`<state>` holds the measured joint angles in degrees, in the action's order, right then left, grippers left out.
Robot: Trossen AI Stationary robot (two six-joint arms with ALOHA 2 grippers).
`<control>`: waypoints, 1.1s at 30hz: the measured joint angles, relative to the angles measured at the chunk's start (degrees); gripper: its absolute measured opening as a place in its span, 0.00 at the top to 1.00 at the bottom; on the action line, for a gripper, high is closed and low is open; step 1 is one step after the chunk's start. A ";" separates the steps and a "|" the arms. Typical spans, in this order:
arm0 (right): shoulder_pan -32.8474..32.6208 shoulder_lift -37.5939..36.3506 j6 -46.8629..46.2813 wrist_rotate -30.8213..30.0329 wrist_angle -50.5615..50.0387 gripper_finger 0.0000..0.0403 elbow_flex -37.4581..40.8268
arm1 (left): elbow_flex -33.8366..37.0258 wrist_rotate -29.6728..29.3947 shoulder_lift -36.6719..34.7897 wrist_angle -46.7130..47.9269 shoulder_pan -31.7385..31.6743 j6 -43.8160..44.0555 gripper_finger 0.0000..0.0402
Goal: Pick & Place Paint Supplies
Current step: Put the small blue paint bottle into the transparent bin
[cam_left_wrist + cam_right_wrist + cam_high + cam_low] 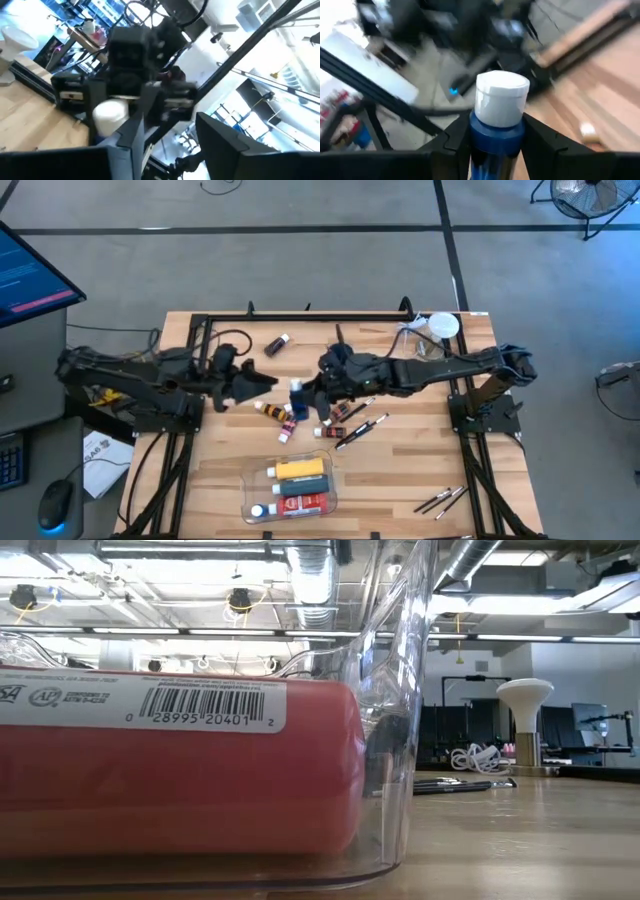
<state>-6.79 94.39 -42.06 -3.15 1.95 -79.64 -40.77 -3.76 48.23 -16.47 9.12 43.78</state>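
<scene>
My right gripper point(303, 394) is over the table's middle, shut on a blue bottle point(496, 142) with a white cap point(501, 102). My left gripper point(266, 380) is open and empty just to the left of it, facing it. In the left wrist view the left fingers point(131, 137) frame the right gripper and the white cap point(110, 116). Small tubes point(279, 416) and dark-handled brushes point(358, 425) lie loose on the wood. A clear tray point(256, 485) at the near edge holds a yellow bottle point(300, 468) and a red tube point(170, 770). My right gripper pinches the blue bottle's body just below the cap point(496, 131) between its two fingers point(456, 140), one on each side. The white cap stands out beyond the fingertips. The arm reaches in from the table's right. Whether the bottle is clear of the table does not show.
A brown white-capped tube point(277, 343) lies toward the far edge. A clear jar with a white lid point(441, 328) stands at the far right corner. More brushes point(441, 500) lie near the right front. A black frame rail point(300, 316) runs along the far edge.
</scene>
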 joint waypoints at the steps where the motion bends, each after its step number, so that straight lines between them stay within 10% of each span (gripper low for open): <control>1: -0.02 -0.10 0.00 0.73 -0.97 0.69 -0.02 | 0.00 1.51 -0.99 1.29 -0.34 0.13 0.64; 11: -2.35 -0.32 0.22 4.45 -12.39 0.69 -0.13 | -14.50 20.65 4.88 42.76 -3.88 -1.05 0.63; 21: -3.79 -0.35 0.61 3.33 -13.64 0.69 -0.17 | -25.33 35.57 20.36 43.17 -12.86 -3.06 0.63; 33: -5.27 -0.33 -0.10 1.85 -13.11 0.69 -0.22 | -30.60 39.26 27.97 42.21 -14.26 -10.98 0.63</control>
<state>-12.05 94.05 -42.16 -1.29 -11.16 -79.85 -71.37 35.51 76.20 25.74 -5.14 32.80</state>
